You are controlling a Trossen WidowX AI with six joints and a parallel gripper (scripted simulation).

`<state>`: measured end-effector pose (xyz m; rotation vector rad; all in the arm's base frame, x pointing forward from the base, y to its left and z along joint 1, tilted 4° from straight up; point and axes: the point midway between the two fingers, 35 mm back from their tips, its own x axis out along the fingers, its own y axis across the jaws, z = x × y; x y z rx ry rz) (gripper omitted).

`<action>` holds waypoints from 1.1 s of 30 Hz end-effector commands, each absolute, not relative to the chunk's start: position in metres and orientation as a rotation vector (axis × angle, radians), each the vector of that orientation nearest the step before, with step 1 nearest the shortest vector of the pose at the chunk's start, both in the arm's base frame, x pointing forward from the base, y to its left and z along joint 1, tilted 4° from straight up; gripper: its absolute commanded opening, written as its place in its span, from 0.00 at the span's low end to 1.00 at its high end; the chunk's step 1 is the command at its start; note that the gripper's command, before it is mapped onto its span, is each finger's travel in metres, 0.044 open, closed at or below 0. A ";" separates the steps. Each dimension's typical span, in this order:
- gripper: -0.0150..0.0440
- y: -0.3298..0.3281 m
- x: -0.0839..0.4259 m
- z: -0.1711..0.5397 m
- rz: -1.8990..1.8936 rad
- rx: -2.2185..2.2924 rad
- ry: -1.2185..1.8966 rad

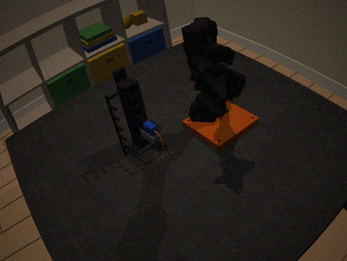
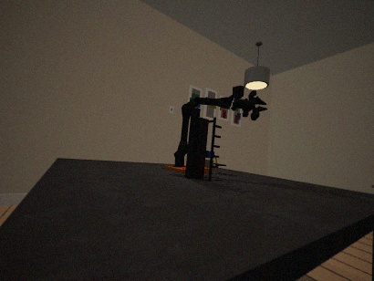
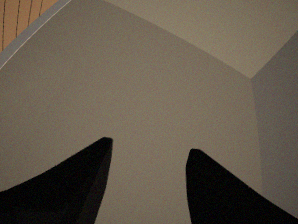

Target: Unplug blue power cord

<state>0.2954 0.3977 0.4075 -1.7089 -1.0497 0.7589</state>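
Three views: high top, low exterior, wrist.

Top looks steeply down on the dark mat [image 1: 271, 178], arm [image 1: 212, 76] close below. Exterior sits low at mat edge, distant, sharing arm [image 2: 187, 132] and strip [image 2: 197, 148]. Wrist faces bare wall past fingers.
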 end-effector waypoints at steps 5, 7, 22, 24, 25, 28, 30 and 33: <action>0.53 0.326 0.356 0.311 0.998 -1.760 -0.475; 0.53 0.303 0.365 0.287 1.045 -1.757 -0.317; 0.53 0.098 0.325 0.156 1.243 -1.483 0.910; 0.53 0.072 0.307 0.149 1.253 -1.415 1.070; 0.53 0.063 0.299 0.146 1.257 -1.385 1.135; 0.53 0.055 0.292 0.145 1.260 -1.361 1.186; 0.53 0.055 0.292 0.145 1.260 -1.361 1.186; 0.53 0.056 0.293 0.145 1.260 -1.361 1.186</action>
